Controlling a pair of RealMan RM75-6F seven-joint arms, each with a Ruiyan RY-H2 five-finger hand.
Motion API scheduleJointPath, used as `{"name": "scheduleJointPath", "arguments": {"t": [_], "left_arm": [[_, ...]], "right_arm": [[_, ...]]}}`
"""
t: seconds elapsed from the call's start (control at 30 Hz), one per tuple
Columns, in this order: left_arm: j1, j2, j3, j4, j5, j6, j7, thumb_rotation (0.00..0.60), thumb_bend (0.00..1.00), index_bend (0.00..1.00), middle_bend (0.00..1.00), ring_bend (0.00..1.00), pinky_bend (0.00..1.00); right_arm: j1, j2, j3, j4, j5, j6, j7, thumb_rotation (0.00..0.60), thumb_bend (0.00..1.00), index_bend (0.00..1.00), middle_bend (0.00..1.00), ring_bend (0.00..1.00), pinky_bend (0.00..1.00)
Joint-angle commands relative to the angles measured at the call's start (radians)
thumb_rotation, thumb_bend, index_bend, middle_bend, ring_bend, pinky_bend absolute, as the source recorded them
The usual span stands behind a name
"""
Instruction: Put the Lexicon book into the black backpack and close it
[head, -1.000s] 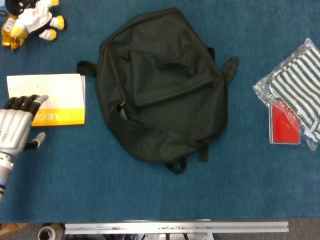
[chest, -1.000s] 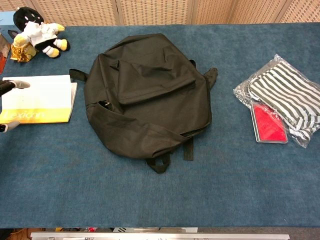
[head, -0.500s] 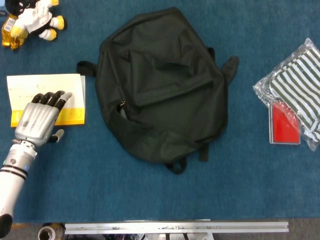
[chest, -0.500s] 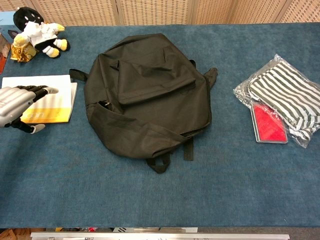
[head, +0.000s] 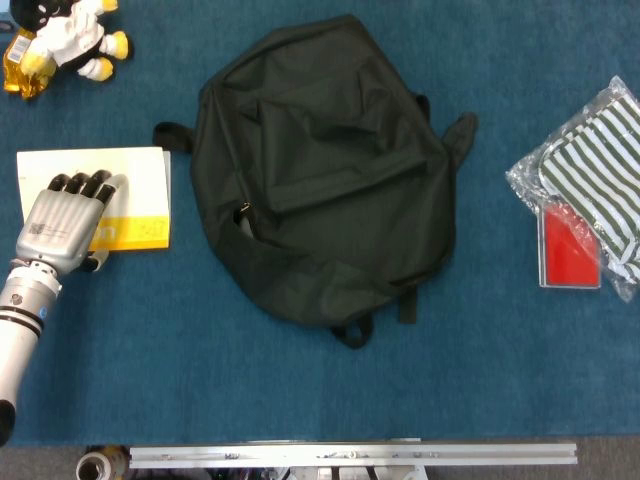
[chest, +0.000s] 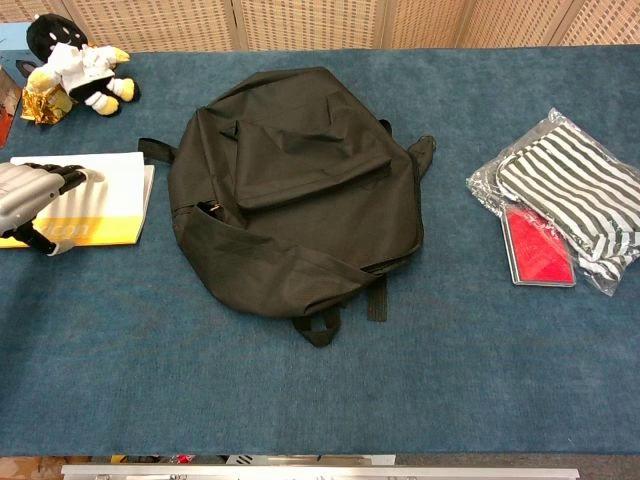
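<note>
The Lexicon book (head: 138, 188) (chest: 112, 192), white with a yellow band, lies flat at the left of the blue table. My left hand (head: 65, 222) (chest: 28, 196) lies palm down on its near left part, fingers stretched over the cover and the thumb at the book's near edge. The book stays flat on the table. The black backpack (head: 320, 170) (chest: 290, 180) lies flat in the middle, its zipper pull (head: 245, 210) on the side facing the book; I see no gap in the zipper. My right hand is not in either view.
A black, white and yellow plush toy (head: 65, 35) (chest: 78, 70) sits at the far left corner. A plastic bag with a striped pouch (head: 595, 170) (chest: 565, 190) and a red item (head: 570, 250) lies at the right. A metal rail (head: 350, 455) runs along the near edge.
My left hand came in from the left edge, swung right across the book's near part, and has now settled back left and lower onto the cover. The book shifted slightly.
</note>
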Motion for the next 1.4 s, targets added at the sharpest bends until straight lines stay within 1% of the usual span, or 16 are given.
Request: {"name": "scheduleJointPath", "arguments": {"t": [0.03,0.3,1.1,1.33,1.4], "left_arm": [[-0.004,0.004,0.007,0.003,-0.007,-0.009,-0.003,0.6,0.25,0.09,0.13,0.14,0.15],[-0.014,-0.017,0.021,0.032,-0.019,-0.024,-0.024,0.6,0.25,0.09,0.13,0.14,0.15],[-0.047,-0.051,0.018,0.079,-0.085,-0.041,-0.029,0.6,0.25,0.1,0.14,0.14,0.15],[-0.054,-0.041,0.032,0.066,-0.09,-0.053,-0.018,0.6,0.25,0.1,0.14,0.14,0.15],[-0.055,-0.047,0.024,0.071,-0.098,-0.053,-0.037,0.6,0.25,0.1,0.14,0.14,0.15]], "right_arm": [[-0.001,0.001,0.0,-0.001,-0.001,0.0,0.001,0.6,0.11,0.25,0.35,0.2,0.32],[-0.009,0.004,-0.001,-0.006,-0.005,0.0,0.002,0.6,0.11,0.25,0.35,0.2,0.32],[-0.025,0.01,-0.001,0.002,0.001,-0.006,0.022,0.6,0.11,0.25,0.35,0.2,0.32],[-0.027,0.011,-0.002,0.002,0.001,-0.011,0.028,0.6,0.11,0.25,0.35,0.2,0.32],[-0.028,0.012,-0.002,0.002,0.002,-0.012,0.029,0.6,0.11,0.25,0.35,0.2,0.32]]}}
